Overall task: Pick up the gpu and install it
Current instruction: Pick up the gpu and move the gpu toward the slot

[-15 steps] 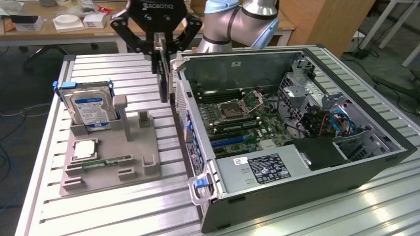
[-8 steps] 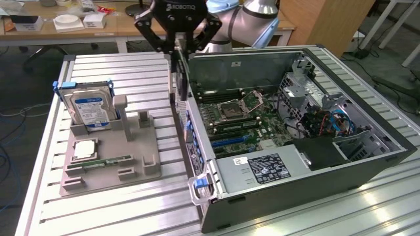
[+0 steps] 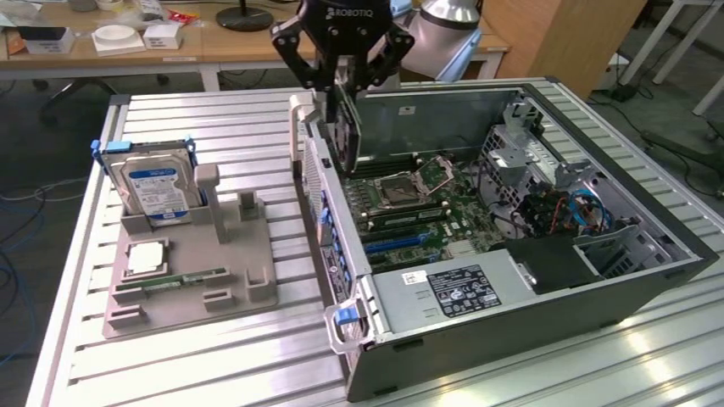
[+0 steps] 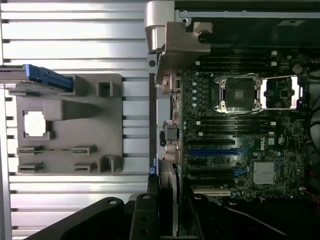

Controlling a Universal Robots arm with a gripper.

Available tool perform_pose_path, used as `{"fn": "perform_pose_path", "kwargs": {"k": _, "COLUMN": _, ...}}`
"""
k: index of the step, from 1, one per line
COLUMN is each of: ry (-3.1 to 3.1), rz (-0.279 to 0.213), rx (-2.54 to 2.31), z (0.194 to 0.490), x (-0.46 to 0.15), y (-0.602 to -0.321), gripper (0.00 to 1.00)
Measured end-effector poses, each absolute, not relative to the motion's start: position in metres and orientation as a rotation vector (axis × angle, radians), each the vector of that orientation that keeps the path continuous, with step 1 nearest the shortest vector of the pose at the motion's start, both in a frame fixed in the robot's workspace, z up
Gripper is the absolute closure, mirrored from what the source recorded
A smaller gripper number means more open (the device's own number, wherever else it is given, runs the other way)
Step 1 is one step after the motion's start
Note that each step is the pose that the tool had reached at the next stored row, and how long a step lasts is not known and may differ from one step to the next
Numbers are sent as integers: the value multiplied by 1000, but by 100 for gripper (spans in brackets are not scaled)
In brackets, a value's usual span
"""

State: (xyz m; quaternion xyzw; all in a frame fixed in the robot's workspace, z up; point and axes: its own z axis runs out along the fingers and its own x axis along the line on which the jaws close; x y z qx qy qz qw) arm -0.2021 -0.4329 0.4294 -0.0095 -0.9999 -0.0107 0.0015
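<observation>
A thin, flat, dark circuit-card gpu (image 3: 342, 136) hangs on edge, pinched between the jaws of a black robot gripper (image 3: 345, 83), which are pressed against its two faces. The card sits above the exterior view's far-left part of an open dark-grey metal computer case (image 3: 633, 280), over the green motherboard (image 3: 419, 212), and has not yet been seated in a slot. In the wrist view the gpu (image 4: 169, 197) shows edge-on, beside the board's blue and black expansion slots (image 4: 212, 152). A silver-lidded processor socket (image 3: 421, 180) lies farther along the board. On the ribbed aluminium worktop (image 3: 226, 127), towards the exterior view's left of the case, a grey plastic parts holder (image 3: 215, 246) carries an upright boxy hard drive with a blue-and-white label (image 3: 156, 188) and a narrow green memory stick (image 3: 186, 278).
</observation>
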Motion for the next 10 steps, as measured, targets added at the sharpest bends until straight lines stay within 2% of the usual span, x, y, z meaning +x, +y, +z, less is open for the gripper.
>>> {"fn": "perform_pose_path", "kwargs": {"k": 10, "ry": -3138, "rz": -34, "rx": -4, "z": 429, "x": -166, "y": -433, "gripper": 73}}
